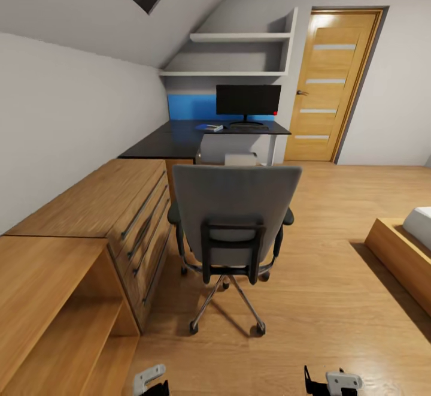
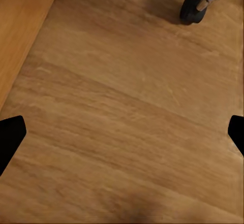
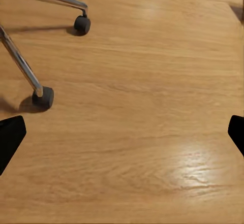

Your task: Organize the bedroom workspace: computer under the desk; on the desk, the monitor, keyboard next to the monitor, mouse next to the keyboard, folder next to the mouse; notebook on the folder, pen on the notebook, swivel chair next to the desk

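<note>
A: What is seen from the head view?

B: The swivel chair (image 1: 234, 223) is seen from behind, standing on the wooden floor (image 1: 335, 300) in the middle of the room, its grey backrest turned toward the camera. It is set apart from the desk (image 1: 179, 139), which stands farther back in the corner under the sloped ceiling.

A: And on the desk?

B: The monitor (image 1: 248, 100) is stood upright on the black top, before the blue back panel, with a red light at its lower corner. Just in front of its stand a dark flat shape is seen, which may be the keyboard (image 1: 248, 126), though it is too small to be told for certain. A small pale item (image 1: 210, 127) is laid beside it; what it is cannot be told.

A: What else is placed around?

B: A light wooden drawer chest (image 1: 114, 216) is set along the left wall, a wooden door (image 1: 329, 84) is at the back, and white shelves (image 1: 239, 54) are fixed above the desk.

A: How are the grippers held?

B: The left gripper (image 2: 122, 132) is spread wide over bare floor, nothing held, with one chair caster (image 2: 193, 9) seen ahead. The right gripper (image 3: 122, 132) is likewise spread wide and empty, with two casters and chrome legs (image 3: 23, 64) seen before it.
</note>
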Robot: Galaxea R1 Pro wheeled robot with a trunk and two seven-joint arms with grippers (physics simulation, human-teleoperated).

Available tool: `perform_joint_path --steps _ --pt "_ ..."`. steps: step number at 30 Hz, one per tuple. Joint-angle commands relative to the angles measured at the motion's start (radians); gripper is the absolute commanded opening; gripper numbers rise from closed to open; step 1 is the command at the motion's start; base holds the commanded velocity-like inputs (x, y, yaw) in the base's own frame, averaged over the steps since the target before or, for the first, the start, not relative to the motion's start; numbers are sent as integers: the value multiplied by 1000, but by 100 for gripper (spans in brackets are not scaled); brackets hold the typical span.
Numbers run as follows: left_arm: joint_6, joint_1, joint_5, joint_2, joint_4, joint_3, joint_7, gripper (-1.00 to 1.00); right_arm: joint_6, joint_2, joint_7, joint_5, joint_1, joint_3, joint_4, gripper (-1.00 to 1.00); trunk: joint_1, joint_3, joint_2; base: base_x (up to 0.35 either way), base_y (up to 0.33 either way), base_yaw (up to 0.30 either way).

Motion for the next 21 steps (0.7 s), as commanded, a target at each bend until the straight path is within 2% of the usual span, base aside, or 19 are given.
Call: perform_joint_path --steps 1,5,8,9,10,12,15,17,18,21 --pt "5 -7 7 1 -13 -8 8 100 3 0 -7 -6 -7 8 -10 100 4 -4 -8 0 0 0" --pt "65 -45 7 1 -60 -9 20 100 52 2 -8 -19 -42 7 -51 100 19 -17 -36 0 0 0" --pt "152 -105 6 0 -84 -9 34 100 145 2 -8 -40 -97 6 -87 100 31 -26 -57 0 0 0" --pt "224 -174 6 -4 -95 -9 40 100 239 1 -7 -76 -169 4 -104 100 34 -29 -64 0 0 0" --pt "248 -208 5 -6 -97 -9 41 100 279 1 -7 -96 -209 4 -107 100 38 -32 -71 0 0 0" --pt "265 -241 4 -9 -99 -9 42 100 320 0 -7 -110 -248 4 -109 100 46 -39 -85 0 0 0" --pt "337 -345 2 -22 -100 -9 44 100 493 -10 -6 -131 -368 3 -111 100 57 -48 -106 0 0 0" --pt "363 -371 0 -31 -100 -9 44 100 536 -14 -6 -136 -403 3 -112 100 65 -54 -120 0 0 0" --pt "386 -396 -2 -49 -101 -9 43 100 582 -15 -7 -139 -443 3 -114 100 69 -57 -127 0 0 0" --pt "400 -413 -7 -70 -101 -9 42 100 645 -16 -5 -142 -472 3 -120 100 80 -67 -148 0 0 0"
